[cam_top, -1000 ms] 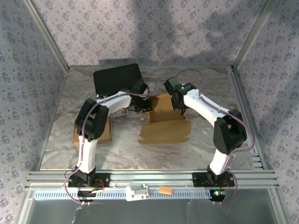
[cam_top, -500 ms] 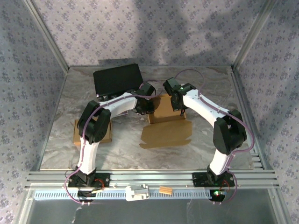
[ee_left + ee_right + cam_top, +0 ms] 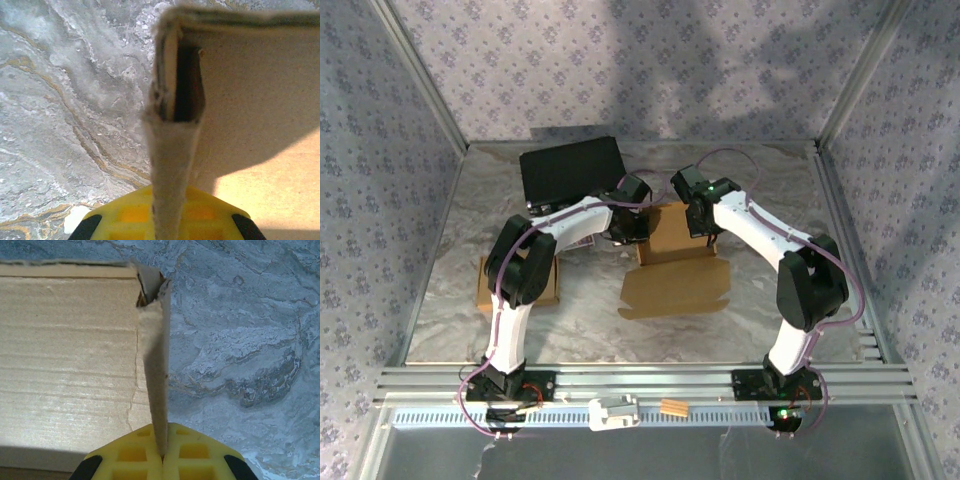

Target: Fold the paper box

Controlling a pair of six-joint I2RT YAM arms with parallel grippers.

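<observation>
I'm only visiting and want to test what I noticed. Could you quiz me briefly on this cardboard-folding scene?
1. True or false: the left gripper pinches a wall of the brown cardboard box.
2. What lies behind the left gripper on the marbled table? A red cup; B flat black rectangular case; C blue bowl.
3. Fill in: the right gripper is ___ on the box's other wall.
Key: 1 true; 2 B; 3 shut.

Paper box [image 3: 672,262]: matt brown corrugated cardboard, rough edges. Table [image 3: 770,190]: smooth marbled, slight sheen.
</observation>
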